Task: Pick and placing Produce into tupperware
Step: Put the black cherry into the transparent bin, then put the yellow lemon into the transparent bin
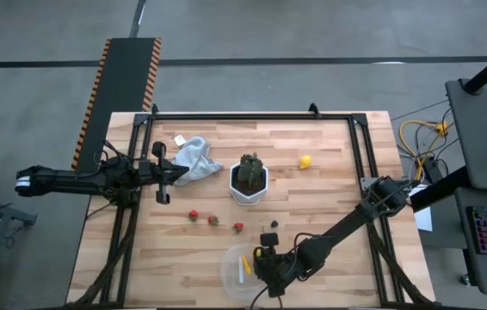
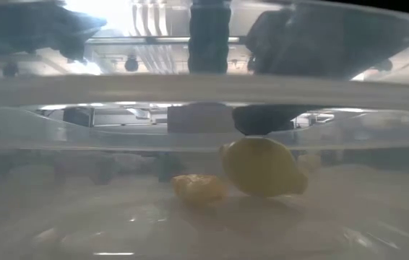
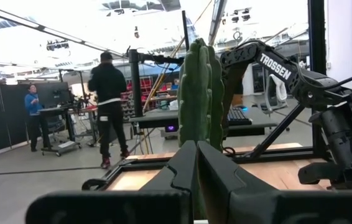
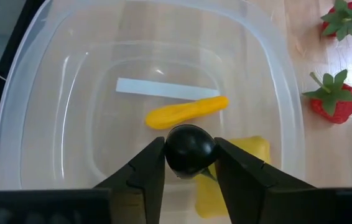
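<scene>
The tupperware (image 1: pixel 233 274) is a clear tub at the table's near edge. In the right wrist view it (image 4: pixel 51 56) holds a thin yellow piece (image 4: pixel 187 111), a pale strip (image 4: pixel 162 90) and a yellow lemon (image 4: pixel 241 163). The low view looks through the tub wall at the lemon (image 2: pixel 262 166) and the yellow piece (image 2: pixel 199 188). My right gripper (image 1: pixel 265 258) hangs over the tub, shut on a dark purple berry (image 4: pixel 189 146). Three strawberries (image 1: pixel 213 220), another dark berry (image 1: pixel 274 224) and a second lemon (image 1: pixel 305 161) lie on the table. My left gripper (image 1: pixel 164 172) waits, shut, at the left. My right gripper (image 4: pixel 189 158) pinches the dark purple berry (image 4: pixel 189 142) between its two fingers (image 4: pixel 148 165), one on each side of the round fruit. The fingers come from above, pointing down. The berry is lifted clear, above the inside of the tub, over the lemon.
A white hexagonal pot with a dark green spiky plant (image 1: pixel 249 179) stands mid-table; it shows in the middle of the left wrist view (image 3: pixel 199 93). A crumpled white cloth (image 1: pixel 194 157) lies by my left gripper. Two strawberries (image 4: pixel 331 99) sit just outside the tub. People stand in the room beyond.
</scene>
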